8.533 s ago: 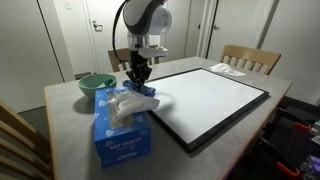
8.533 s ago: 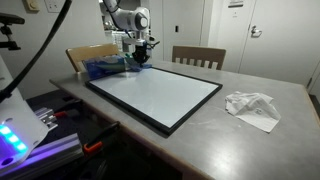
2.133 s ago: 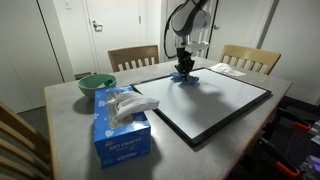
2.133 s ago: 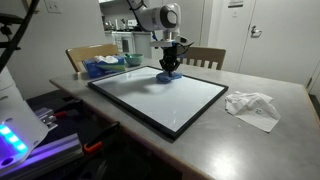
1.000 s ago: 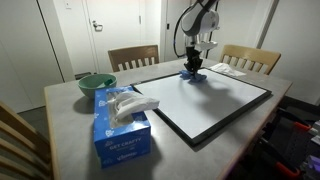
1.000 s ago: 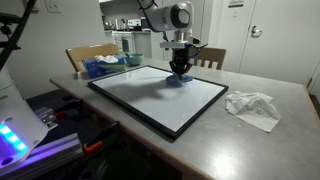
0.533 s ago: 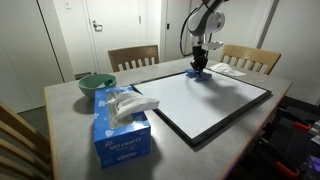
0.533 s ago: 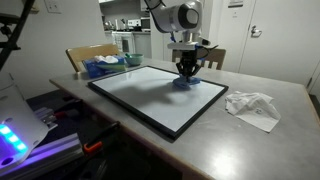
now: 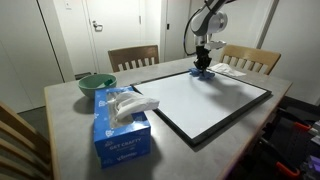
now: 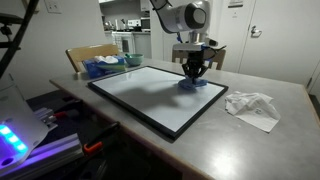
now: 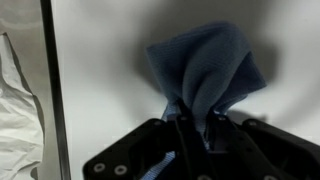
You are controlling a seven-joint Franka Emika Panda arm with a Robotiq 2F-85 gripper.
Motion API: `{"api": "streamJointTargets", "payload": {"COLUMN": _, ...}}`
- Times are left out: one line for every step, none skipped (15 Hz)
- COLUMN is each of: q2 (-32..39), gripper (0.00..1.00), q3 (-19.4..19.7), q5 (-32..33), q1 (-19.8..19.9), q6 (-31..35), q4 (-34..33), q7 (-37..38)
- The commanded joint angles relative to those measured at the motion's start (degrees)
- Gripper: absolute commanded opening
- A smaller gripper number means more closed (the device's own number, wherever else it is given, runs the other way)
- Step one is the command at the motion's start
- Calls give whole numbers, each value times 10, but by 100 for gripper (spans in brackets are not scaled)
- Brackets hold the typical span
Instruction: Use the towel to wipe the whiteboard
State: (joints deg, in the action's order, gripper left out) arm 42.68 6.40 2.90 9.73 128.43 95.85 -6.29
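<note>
The gripper (image 9: 202, 66) points straight down over the far corner of the whiteboard (image 9: 205, 102), and its jaws are clenched on a blue towel (image 9: 203, 73). In the wrist view the gripper (image 11: 196, 125) pinches a gathered fold of the towel (image 11: 208, 68), and the rest of the cloth spreads out against the white surface with a soft shadow around it. The towel (image 10: 195, 83) touches the whiteboard (image 10: 150, 95) near the corner closest to the crumpled paper (image 10: 252, 107), just inside the dark frame (image 11: 55, 95). That paper (image 11: 14, 100) lies on the table (image 10: 270, 140) beyond the frame, apart from the board. The whiteboard lies flat on the table (image 9: 70, 115) and looks clean, though any faint marks would be too small to tell at this size.

At the other end of the table, well apart from the gripper, stands a blue tissue box (image 9: 122, 128) with a white tissue sticking out of its top. A green bowl (image 9: 96, 85) sits just behind it. Two wooden chairs (image 9: 133, 57) stand at the far side of the table.
</note>
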Motion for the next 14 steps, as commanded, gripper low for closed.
{"api": "streamJointTargets", "payload": {"q2": 1, "gripper": 15, "q3": -2, "q5": 2, "q1": 2, "q6": -2, "q4": -2, "q7": 2}}
{"api": "streamJointTargets", "payload": {"q2": 1, "gripper": 4, "q3": -2, "q5": 2, "q1": 2, "q6": -2, "q4": -2, "q7": 2}}
{"api": "streamJointTargets", "payload": {"q2": 3, "gripper": 4, "q3": -1, "q5": 6, "q1": 3, "q6": 1, "q4": -4, "q7": -3}}
{"api": "streamJointTargets", "payload": {"q2": 7, "gripper": 4, "q3": 1, "q5": 8, "q1": 5, "q6": 8, "q4": -6, "q7": -5}}
{"api": "streamJointTargets", "payload": {"q2": 9, "gripper": 4, "q3": 2, "q5": 9, "q1": 6, "q6": 10, "q4": -7, "q7": -7}}
{"api": "streamJointTargets", "payload": {"q2": 12, "gripper": 4, "q3": 2, "q5": 9, "q1": 10, "q6": 15, "q4": -8, "q7": -13}}
{"api": "streamJointTargets", "payload": {"q2": 14, "gripper": 4, "q3": 1, "q5": 10, "q1": 14, "q6": 18, "q4": -9, "q7": -22}}
{"api": "streamJointTargets", "payload": {"q2": 17, "gripper": 4, "q3": 2, "q5": 12, "q1": 17, "q6": 22, "q4": -11, "q7": -31}}
{"api": "streamJointTargets", "payload": {"q2": 20, "gripper": 4, "q3": 2, "q5": 12, "q1": 20, "q6": 22, "q4": -13, "q7": -39}}
{"api": "streamJointTargets", "payload": {"q2": 22, "gripper": 4, "q3": 3, "q5": 13, "q1": 23, "q6": 22, "q4": -16, "q7": -46}}
{"api": "streamJointTargets", "payload": {"q2": 25, "gripper": 4, "q3": 1, "q5": 13, "q1": 29, "q6": 21, "q4": -20, "q7": -60}}
{"api": "streamJointTargets", "payload": {"q2": 27, "gripper": 4, "q3": 0, "q5": 13, "q1": 33, "q6": 19, "q4": -23, "q7": -70}}
{"api": "streamJointTargets", "payload": {"q2": 31, "gripper": 4, "q3": 0, "q5": 14, "q1": 37, "q6": 18, "q4": -27, "q7": -80}}
{"api": "streamJointTargets", "payload": {"q2": 34, "gripper": 4, "q3": 0, "q5": 14, "q1": 40, "q6": 17, "q4": -31, "q7": -88}}
